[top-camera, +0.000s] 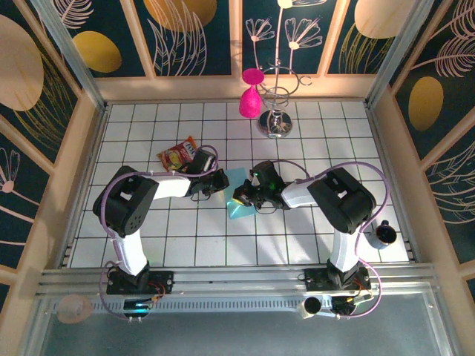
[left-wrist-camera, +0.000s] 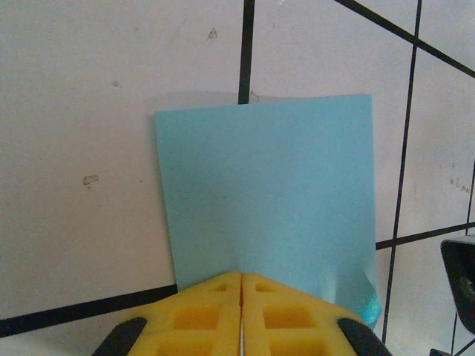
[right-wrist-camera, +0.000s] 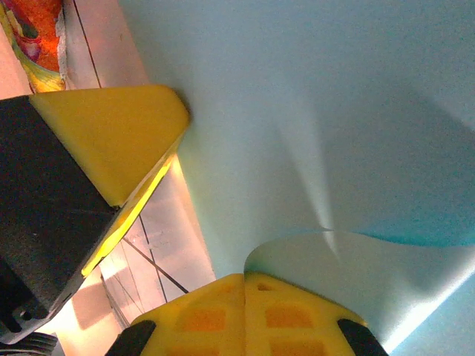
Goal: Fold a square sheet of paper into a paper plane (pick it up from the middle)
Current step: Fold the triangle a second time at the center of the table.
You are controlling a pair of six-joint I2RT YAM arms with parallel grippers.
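Your left tool (left-wrist-camera: 241, 280) is clamped shut on the square sheet of paper (left-wrist-camera: 267, 193), middle of the surface (top-camera: 185, 237). Right tool (right-wrist-camera: 245, 280) pinches its curled opposite edge. Snack packet (top-camera: 179, 156) sits nearby.

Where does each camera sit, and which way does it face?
Top external: above and behind the bases, looking down on the white gridded table; both arms show whole.
Left wrist: on the left arm, looking down past the left gripper, shut on the light-blue square paper sheet.
Right wrist: on the right arm, looking low past the right gripper, shut on the sheet's curled edge.
Shared: every view has the sheet; the right wrist also sees a left finger.
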